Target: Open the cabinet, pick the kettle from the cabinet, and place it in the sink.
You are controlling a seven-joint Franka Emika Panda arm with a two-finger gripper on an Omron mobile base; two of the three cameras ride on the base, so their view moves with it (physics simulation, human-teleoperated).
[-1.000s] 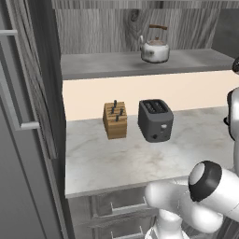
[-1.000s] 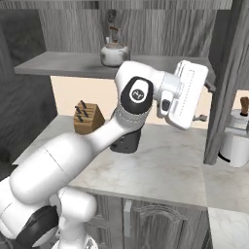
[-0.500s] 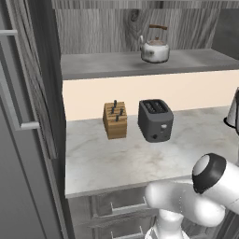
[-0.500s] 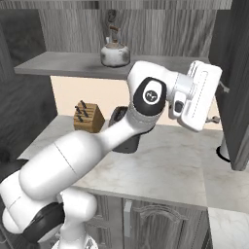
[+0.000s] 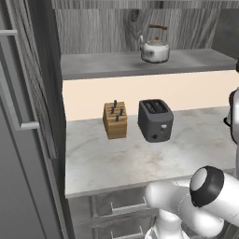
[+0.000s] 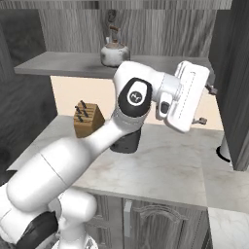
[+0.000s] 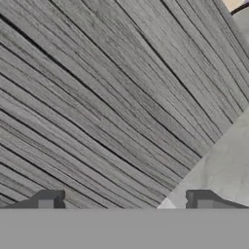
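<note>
My hand [image 6: 204, 104] is spread wide and holds nothing, its fingertips [image 7: 46, 200] close in front of the dark wood-grain door of the cabinet [image 6: 238, 82], which stands swung open at my right. The kettle [image 5: 154, 47] sits upright on the cabinet's grey shelf [image 5: 102, 64], well apart from my hand, its brown handle arched over the lid. Below it on the marble counter [image 5: 121, 163], a wooden knife block [image 5: 115, 120] stands just beside a dark grey toaster [image 5: 155, 120], the two near each other but not touching.
</note>
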